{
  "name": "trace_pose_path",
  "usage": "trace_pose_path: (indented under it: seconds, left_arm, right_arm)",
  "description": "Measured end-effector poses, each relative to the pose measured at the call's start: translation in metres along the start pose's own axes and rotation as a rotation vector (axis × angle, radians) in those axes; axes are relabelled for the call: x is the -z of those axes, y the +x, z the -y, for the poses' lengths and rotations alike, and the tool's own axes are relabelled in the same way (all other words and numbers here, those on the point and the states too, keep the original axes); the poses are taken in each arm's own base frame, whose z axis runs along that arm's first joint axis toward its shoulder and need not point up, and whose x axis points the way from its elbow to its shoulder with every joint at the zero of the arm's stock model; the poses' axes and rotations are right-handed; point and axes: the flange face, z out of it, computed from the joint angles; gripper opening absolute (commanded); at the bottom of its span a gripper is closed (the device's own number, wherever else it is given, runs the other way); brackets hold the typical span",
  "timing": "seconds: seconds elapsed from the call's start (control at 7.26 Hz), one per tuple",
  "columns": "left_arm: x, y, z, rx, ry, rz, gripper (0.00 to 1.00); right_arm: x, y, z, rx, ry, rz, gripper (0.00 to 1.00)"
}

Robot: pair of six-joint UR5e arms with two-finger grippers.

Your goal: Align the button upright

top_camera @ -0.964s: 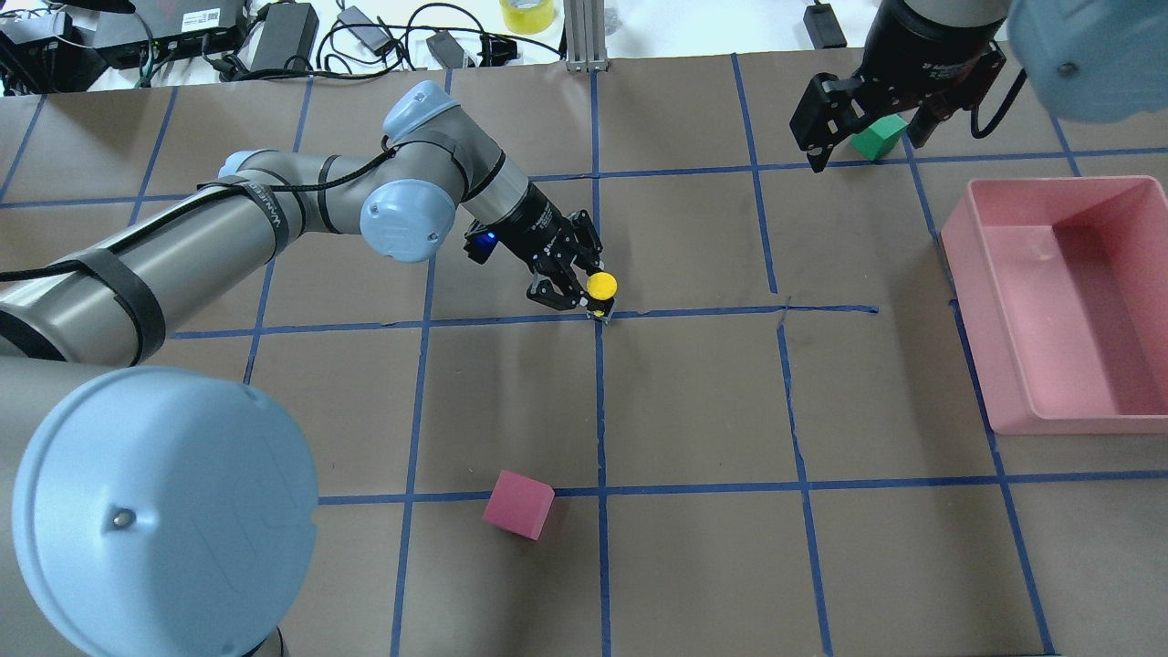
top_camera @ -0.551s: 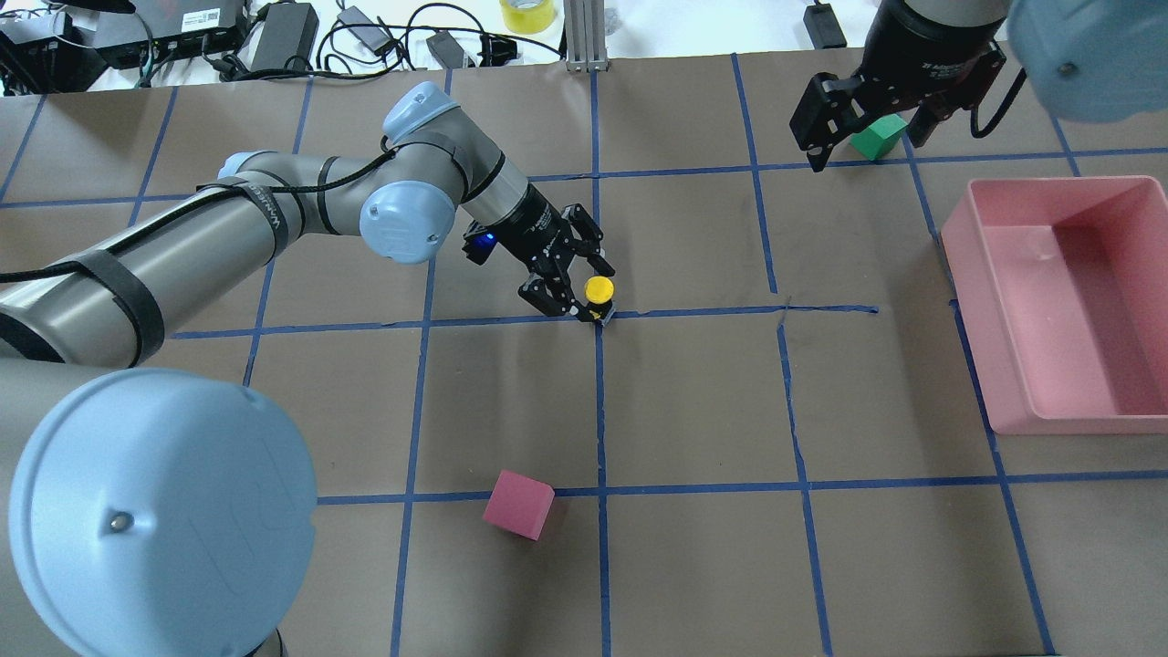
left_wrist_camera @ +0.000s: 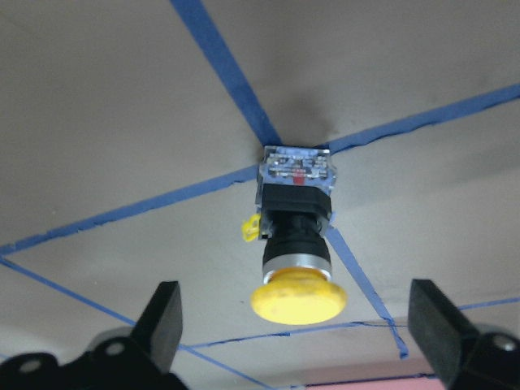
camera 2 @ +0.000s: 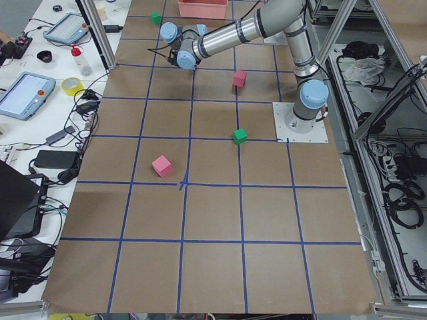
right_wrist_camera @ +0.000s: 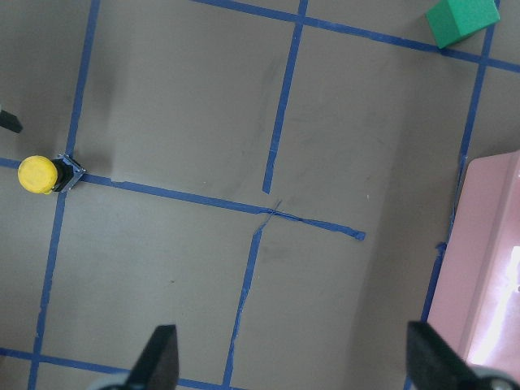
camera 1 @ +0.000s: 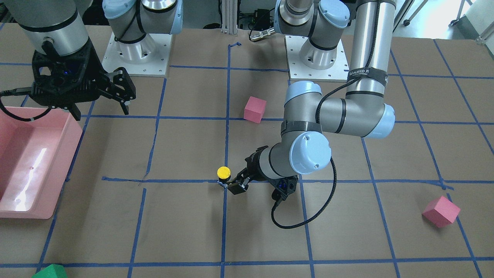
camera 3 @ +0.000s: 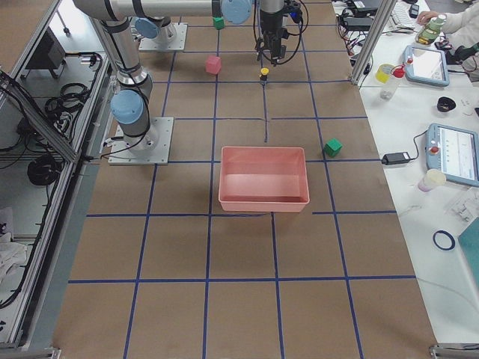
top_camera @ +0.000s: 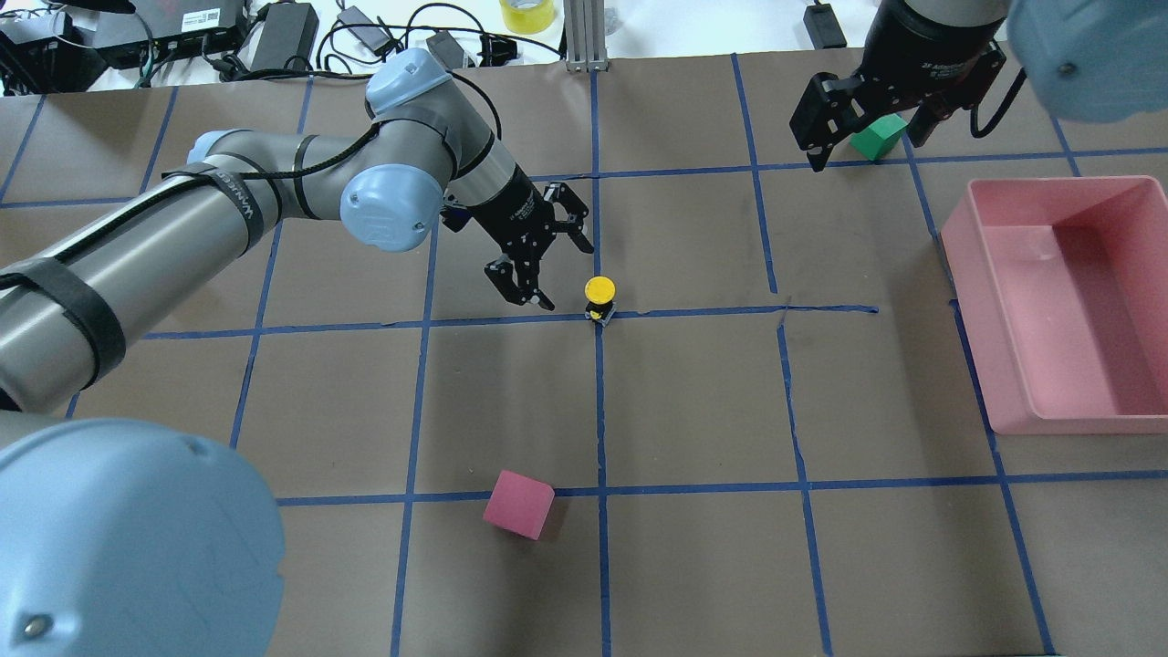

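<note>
I've let go with the left pincer (top_camera: 568, 276) and backed it off; the button (top_camera: 599, 292) stands free.

A second ago that pincer's jaws were closed round the black body under the yellow cap. Now they are spread wide and lifted back toward the arm, touching nothing. The button has not shifted. It sits upright, base block down and cap up, on the blue tape crossing (top_camera: 599, 318) of the worktop (top_camera: 693, 401). In the wrist view it is centred ahead of the pincer's open mouth, just beyond the fingertips (left_wrist_camera: 165, 315) and clear of both. My right pincer (camera 1: 100, 112) hangs far off to the side, jaws wide as well, with the button well apart from it.
</note>
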Motion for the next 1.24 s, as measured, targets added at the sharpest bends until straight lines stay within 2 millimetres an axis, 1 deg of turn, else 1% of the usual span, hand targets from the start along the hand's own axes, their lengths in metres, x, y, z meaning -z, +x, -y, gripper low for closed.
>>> trace_pose_path:
  seconds: [0.14,0.28,0.41,0.55,0.69,0.96,1.1,1.24]
  left_arm:
    - [0.024,-0.007,-0.014,-0.123,0.069,0.005,1.0]
    - [0.05,-0.018,-0.025,-0.295,0.154,0.024,1.0]
    - [0.076,-0.029,-0.032,-0.501,0.245,0.073,1.0]
    - [0.099,-0.038,-0.038,-0.671,0.32,0.134,1.0]
    - [0.122,-0.048,-0.046,-0.781,0.367,0.187,1.0]
    - [0.178,-0.072,-0.073,-0.888,0.411,0.227,1.0]
    - [0.208,-0.084,-0.093,-0.909,0.451,0.21,1.0]
    - [0.23,-0.094,-0.111,-0.922,0.489,0.189,1.0]
  right_arm:
    - [0.0,0.0,0.0,0.0,-0.002,0.001,1.0]
    - [-0.001,0.0,-0.002,0.001,-0.014,0.003,1.0]
    - [-0.003,-0.002,-0.009,0.003,-0.059,0.019,1.0]
    - [-0.005,-0.006,-0.02,0.005,-0.13,0.047,1.0]
    - [-0.006,-0.008,-0.026,0.004,-0.17,0.062,1.0]
    - [-0.007,-0.01,-0.03,-0.009,-0.192,0.07,1.0]
    - [-0.007,-0.01,-0.03,-0.039,-0.193,0.067,1.0]
    - [-0.007,-0.01,-0.029,-0.069,-0.191,0.064,1.0]
